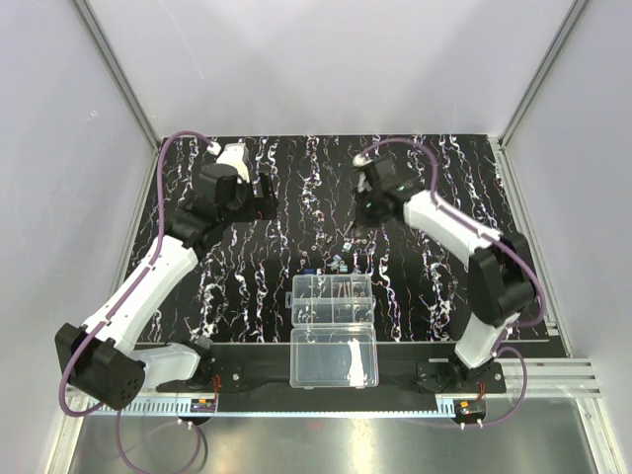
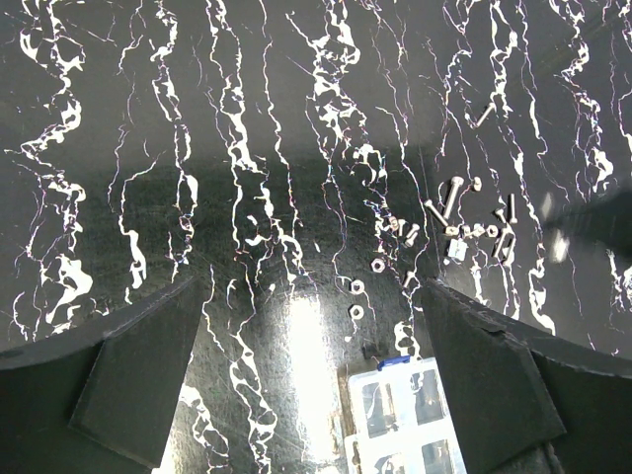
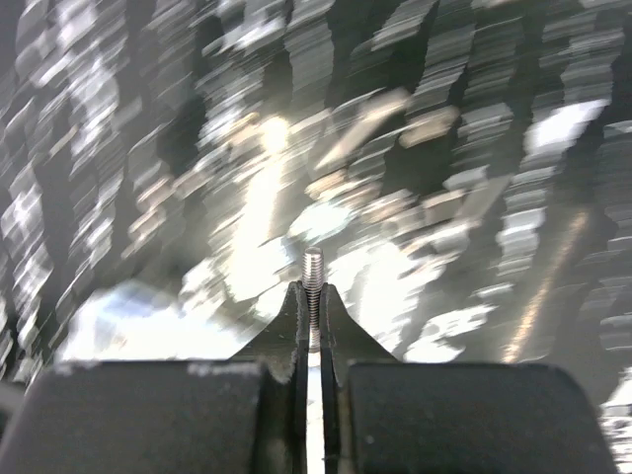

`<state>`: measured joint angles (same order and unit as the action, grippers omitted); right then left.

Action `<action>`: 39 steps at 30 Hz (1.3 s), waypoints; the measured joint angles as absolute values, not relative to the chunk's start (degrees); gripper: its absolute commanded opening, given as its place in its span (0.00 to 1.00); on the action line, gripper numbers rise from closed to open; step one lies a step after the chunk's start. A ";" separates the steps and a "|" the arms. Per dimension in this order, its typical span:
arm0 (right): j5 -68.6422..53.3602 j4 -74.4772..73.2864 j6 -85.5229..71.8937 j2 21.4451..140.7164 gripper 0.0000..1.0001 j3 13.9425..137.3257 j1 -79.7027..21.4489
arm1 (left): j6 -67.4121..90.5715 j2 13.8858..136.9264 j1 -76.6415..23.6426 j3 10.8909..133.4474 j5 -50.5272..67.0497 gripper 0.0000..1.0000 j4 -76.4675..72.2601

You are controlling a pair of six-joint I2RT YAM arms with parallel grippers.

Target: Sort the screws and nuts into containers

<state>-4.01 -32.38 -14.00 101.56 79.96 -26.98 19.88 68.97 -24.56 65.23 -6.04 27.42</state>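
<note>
a screw (image 3: pixel 313 265) is held upright, thread uppermost, pinched between the narrow closed tips of the right gripper (image 3: pixel 313 296) above the mat (image 2: pixel 148 148); the ground behind is blurred. other screws (image 2: pixel 452 196) and nuts (image 2: pixel 356 287) are seen scattered on the mat just beyond the containers (image 1: pixel 332 298). the clear lid half (image 1: pixel 334 357) adjoins them on the near side. the left gripper (image 2: pixel 314 385) is spread wide, nothing held.
</note>
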 measured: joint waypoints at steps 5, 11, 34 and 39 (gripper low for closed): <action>-5.74 -31.81 -17.93 96.12 0.00 75.72 -38.09 | 19.90 68.97 -24.56 65.25 -6.02 0.99 27.42; -7.07 -30.13 -23.81 93.80 0.00 66.70 -39.29 | 19.90 68.95 -24.56 65.25 -6.02 0.99 27.42; -6.52 -31.22 -29.93 92.40 0.09 62.57 -44.36 | 19.92 68.95 -24.56 65.25 -5.15 0.99 27.35; -6.44 -31.42 -30.04 92.40 0.19 62.57 -44.36 | 19.92 68.95 -24.56 65.25 -5.15 0.99 27.35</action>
